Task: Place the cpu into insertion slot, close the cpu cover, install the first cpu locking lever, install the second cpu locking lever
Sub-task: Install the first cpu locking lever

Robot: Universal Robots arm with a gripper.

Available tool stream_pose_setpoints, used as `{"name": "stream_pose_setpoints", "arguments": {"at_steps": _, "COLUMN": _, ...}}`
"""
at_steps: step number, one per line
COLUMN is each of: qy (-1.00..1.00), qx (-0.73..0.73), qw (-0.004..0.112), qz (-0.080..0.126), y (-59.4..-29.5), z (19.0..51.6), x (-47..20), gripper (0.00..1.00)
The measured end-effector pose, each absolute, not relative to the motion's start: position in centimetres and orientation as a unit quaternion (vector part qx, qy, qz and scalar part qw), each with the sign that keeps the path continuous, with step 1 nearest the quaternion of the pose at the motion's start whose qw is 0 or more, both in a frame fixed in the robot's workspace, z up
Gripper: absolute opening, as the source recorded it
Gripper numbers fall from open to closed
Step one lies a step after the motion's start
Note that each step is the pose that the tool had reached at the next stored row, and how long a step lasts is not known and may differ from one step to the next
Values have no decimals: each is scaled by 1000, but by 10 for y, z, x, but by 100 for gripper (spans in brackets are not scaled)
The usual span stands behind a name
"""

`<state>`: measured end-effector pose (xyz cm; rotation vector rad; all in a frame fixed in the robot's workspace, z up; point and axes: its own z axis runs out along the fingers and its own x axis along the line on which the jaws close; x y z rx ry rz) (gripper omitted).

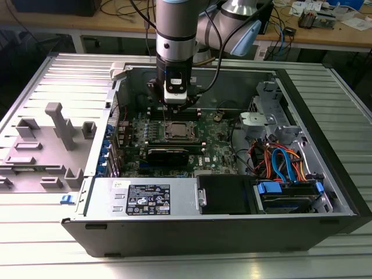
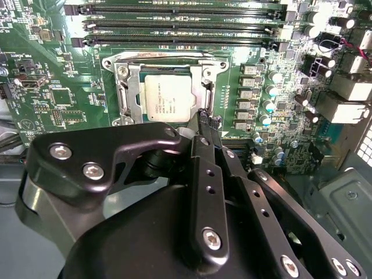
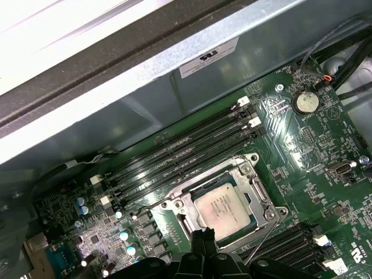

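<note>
The cpu (image 2: 168,97) (image 3: 224,209) lies flat in the insertion slot (image 1: 177,131), silver top up. The cpu cover (image 2: 125,93) (image 3: 260,195), a silver frame, lies down around the chip. A thin metal lever rod (image 3: 264,238) slants up off the board beside the socket, and another rod (image 2: 163,54) runs along the socket's edge nearest the memory slots. My gripper (image 1: 174,106) (image 2: 203,116) (image 3: 203,235) hangs just above the socket's edge. Its black fingers are shut together, tips close to the cover frame, with nothing visible between them.
Long black memory slots (image 2: 174,26) (image 3: 174,157) run beside the socket. The case's metal wall (image 3: 145,87) stands close behind them. Coloured cables (image 1: 279,163) and drive bays fill the case at the exterior view's right. A grey fixture (image 1: 58,125) stands outside at the left.
</note>
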<state>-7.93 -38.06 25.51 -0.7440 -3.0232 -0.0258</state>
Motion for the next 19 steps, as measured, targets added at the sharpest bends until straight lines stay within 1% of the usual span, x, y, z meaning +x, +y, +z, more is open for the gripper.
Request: {"name": "stream_pose_setpoints", "arguments": {"at_steps": 19, "qy": -977, "qx": -211, "qw": 15, "qz": -11, "y": -381, "z": 255, "x": -79, "gripper": 11}}
